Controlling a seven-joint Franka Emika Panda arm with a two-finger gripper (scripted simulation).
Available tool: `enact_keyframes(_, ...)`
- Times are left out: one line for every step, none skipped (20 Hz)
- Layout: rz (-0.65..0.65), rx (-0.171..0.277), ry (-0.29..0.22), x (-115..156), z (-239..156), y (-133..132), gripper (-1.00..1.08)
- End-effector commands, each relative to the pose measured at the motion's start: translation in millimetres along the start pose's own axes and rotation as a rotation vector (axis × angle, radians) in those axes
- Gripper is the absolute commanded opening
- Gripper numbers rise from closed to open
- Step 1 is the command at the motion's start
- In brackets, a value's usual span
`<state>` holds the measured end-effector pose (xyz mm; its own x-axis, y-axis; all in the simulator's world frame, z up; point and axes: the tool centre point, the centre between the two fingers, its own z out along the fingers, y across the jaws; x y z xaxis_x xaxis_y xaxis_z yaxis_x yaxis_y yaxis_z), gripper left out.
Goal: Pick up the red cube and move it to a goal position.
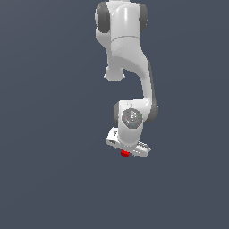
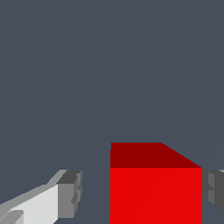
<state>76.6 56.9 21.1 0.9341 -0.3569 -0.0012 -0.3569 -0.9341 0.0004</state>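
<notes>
Now the gripper (image 2: 142,192) is straddling the red cube (image 2: 155,188), fingers (image 2: 70,192) spread, one side gapped; centering before squeezing looks wise.

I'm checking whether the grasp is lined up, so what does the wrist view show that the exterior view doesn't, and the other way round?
Only the wrist view shows the two grey finger pads flanking the red cube: one pad lies close against one side, while a visible gap separates the other, so the jaws stand open. Only the exterior view shows the whole white Panda arm reaching down and its wrist joint. Both show the red cube at the gripper on the plain grey-blue surface.
</notes>
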Motion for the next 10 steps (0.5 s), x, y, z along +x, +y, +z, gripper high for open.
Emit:
enact_keyframes(0.004,0.000,0.001,1.1,0.9,-1.0,1.00)
enact_keyframes(0.004,0.000,0.001,1.1,0.9,-1.0,-1.00)
enact_keyframes(0.004,0.000,0.001,1.1,0.9,-1.0,-1.00)
enact_keyframes(0.004,0.000,0.001,1.1,0.9,-1.0,-1.00)
enact_keyframes(0.004,0.000,0.001,1.1,0.9,-1.0,-1.00)
enact_keyframes(0.004,0.000,0.001,1.1,0.9,-1.0,-1.00)
enact_keyframes(0.004,0.000,0.001,1.1,0.9,-1.0,-1.00)
enact_keyframes(0.004,0.000,0.001,1.1,0.9,-1.0,-1.00)
enact_keyframes(0.004,0.000,0.001,1.1,0.9,-1.0,-1.00)
enact_keyframes(0.004,0.000,0.001,1.1,0.9,-1.0,-1.00)
